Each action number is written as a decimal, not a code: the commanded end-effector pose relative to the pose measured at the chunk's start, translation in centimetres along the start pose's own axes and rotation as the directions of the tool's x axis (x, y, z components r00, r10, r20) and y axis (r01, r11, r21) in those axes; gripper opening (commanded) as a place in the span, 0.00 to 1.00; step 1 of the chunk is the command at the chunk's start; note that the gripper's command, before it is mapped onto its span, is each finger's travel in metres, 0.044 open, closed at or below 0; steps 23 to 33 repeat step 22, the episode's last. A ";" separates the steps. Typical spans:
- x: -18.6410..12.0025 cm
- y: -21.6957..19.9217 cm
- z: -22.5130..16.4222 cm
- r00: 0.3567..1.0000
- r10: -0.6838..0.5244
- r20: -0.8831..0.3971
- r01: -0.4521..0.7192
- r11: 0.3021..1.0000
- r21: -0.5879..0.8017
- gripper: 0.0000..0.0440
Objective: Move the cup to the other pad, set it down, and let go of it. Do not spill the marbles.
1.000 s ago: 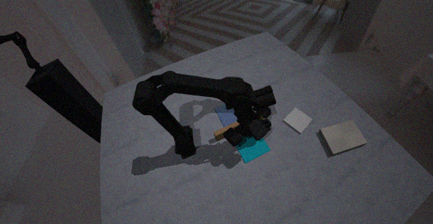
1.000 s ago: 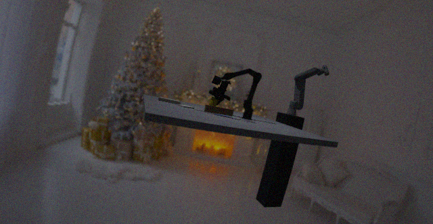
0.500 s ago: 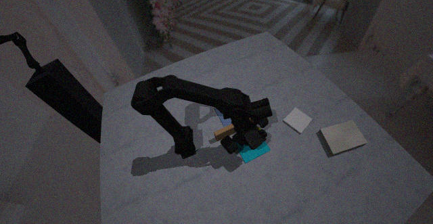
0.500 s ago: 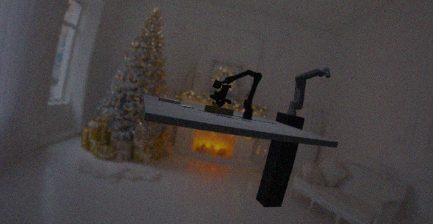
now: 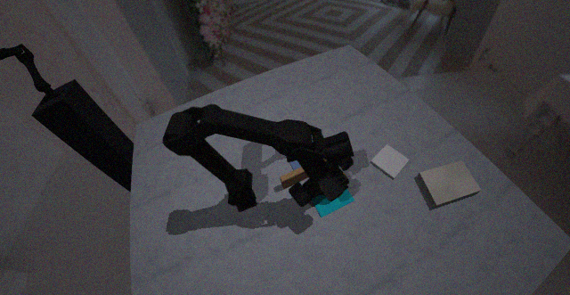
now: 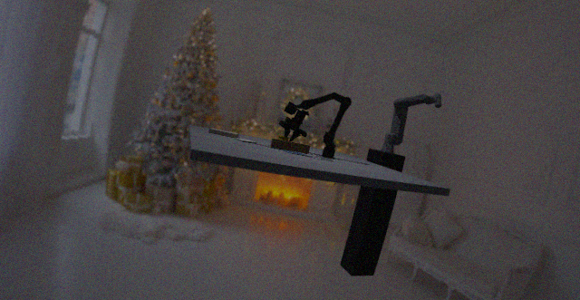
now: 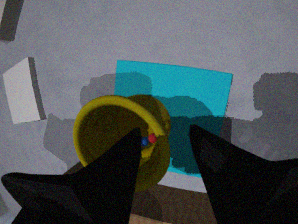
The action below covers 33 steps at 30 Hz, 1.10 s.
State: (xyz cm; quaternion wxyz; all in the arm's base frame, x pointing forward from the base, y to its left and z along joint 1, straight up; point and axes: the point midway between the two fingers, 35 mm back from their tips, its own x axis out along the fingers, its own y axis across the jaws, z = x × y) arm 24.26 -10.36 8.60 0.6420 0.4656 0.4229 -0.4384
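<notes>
- Far left, top view: black pedestal (image 5: 89, 130) (image 6: 372, 227) seen beside the table (image 5: 249, 264) (image 6: 290, 164), second arm (image 5: 33, 69) (image 6: 399, 119) mounted on it.
- Black arm (image 5: 249, 126) (image 6: 340, 114) bent above the table.
- Blue pad (image 5: 295, 166): mostly covered from above by the arm, only a sliver seen.
- Wooden bar (image 5: 291, 178) (image 6: 290, 146) (image 7: 175, 200): on the table between blue and cyan pads, partly hidden.
- Gripper (image 5: 322, 188) (image 6: 290, 139) (image 7: 165, 131): parted partway, not clamped; fingers aimed down. In the wrist view, a gap is seen between cup and right-hand finger in the picture.
- Yellow cup (image 7: 102, 132): by the fingers, overlapping the near edge of the cyan pad in the wrist view. Mouth faces the camera; contact with the pad and exact tilt cannot be told.
- Red marble (image 7: 152, 138) and blue marble (image 7: 145, 142): seen within the cup's outline, side by side.
- Cyan pad (image 5: 334, 203) (image 7: 175, 80): flat, partly shaded.
- White tile (image 5: 389, 161) (image 7: 21, 92): flat, apart from the cup.
- Beige block (image 5: 450, 184) (image 6: 223, 133): farthest right, near the tile.
</notes>
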 end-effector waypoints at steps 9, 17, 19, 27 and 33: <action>-1.9 -0.6 0.1 0.999 0.054 0.000 -0.054 0.998 0.022 0.53; -4.4 -0.5 0.9 0.994 0.106 0.028 -0.107 0.993 0.043 0.63; -5.2 -0.4 1.2 0.992 0.120 0.039 -0.122 0.991 0.048 0.69; -6.0 -0.4 1.6 0.990 0.132 0.049 -0.135 0.989 0.059 0.83; -6.0 -0.4 1.6 0.990 0.132 0.049 -0.135 0.989 0.059 0.83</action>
